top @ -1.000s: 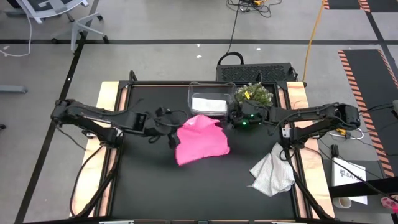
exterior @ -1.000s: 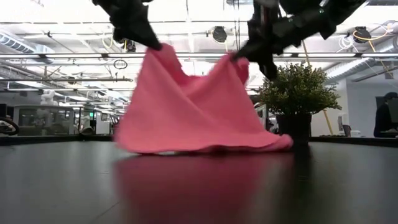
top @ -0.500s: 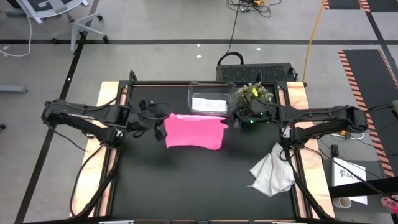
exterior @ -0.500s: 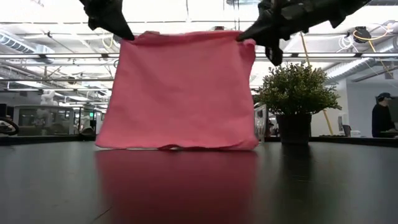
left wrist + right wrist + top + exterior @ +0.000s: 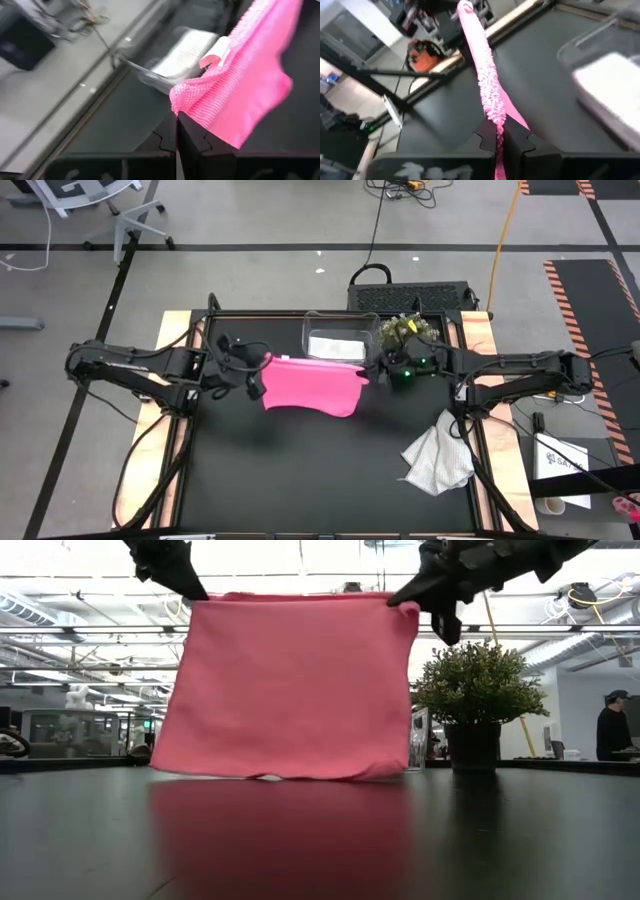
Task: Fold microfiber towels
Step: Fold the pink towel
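Low view: left tool [image 5: 197,592] and right tool [image 5: 400,598] each pinch a top corner of the pink towel [image 5: 290,690], stretched; next, lay it flat on the table [image 5: 320,840].

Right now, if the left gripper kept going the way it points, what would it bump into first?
Probably the right gripper: the left gripper points along the stretched pink towel toward it, though depth is unclear.

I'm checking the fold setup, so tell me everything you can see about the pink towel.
The pink towel is bright pink, looped microfiber with a small white tag. It hangs as a flat sheet, top edge stretched taut between the left gripper and right gripper, each shut on an upper corner. Its bottom edge hangs at the black table.
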`<state>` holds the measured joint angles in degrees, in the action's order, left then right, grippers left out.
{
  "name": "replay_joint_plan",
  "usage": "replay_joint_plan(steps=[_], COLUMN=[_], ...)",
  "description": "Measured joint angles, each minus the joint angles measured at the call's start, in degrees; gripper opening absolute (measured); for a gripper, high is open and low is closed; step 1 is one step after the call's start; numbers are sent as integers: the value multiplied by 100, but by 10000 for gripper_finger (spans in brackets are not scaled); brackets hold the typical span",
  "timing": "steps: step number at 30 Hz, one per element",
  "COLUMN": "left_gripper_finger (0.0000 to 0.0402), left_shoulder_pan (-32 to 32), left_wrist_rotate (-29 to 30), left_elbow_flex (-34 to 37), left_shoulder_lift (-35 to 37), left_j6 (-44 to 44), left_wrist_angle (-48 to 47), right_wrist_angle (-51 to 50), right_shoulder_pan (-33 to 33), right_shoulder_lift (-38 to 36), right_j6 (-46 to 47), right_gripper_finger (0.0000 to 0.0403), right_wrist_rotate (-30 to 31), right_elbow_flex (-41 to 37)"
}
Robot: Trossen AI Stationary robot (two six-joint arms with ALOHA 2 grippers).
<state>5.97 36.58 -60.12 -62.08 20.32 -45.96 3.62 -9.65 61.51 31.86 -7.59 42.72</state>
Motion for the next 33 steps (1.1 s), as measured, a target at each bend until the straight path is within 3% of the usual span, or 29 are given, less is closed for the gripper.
replay_joint_plan(steps=[6, 13, 18, 25, 33], left_gripper_finger=[3, 3, 2, 1, 1], left_shoulder_pan=[-260, -276, 47, 770, 1596], left_wrist_rotate=[71, -794, -1177, -1378, -1705], left_elbow_flex=[0, 2, 2, 2, -22], left_shoulder_lift=[66, 79, 79, 77, 76], left_j6=[-392, -5, 448, 1225, 1651], left_wrist_angle=[549, 533, 408, 245, 237], right_wrist_angle=[160, 243, 240, 249, 283], right_shoulder_pan=[-228, -24, 509, 1354, 2291], right_shoulder_lift=[-1, -1, -1, 1, 277], right_j6=[57, 731, 1270, 1837, 1838], right_gripper_finger=[0, 0, 0, 0, 0], right_wrist_rotate=[-7, -838, -877, 28, 1123], right_elbow_flex=[-2, -2, -2, 35, 679])
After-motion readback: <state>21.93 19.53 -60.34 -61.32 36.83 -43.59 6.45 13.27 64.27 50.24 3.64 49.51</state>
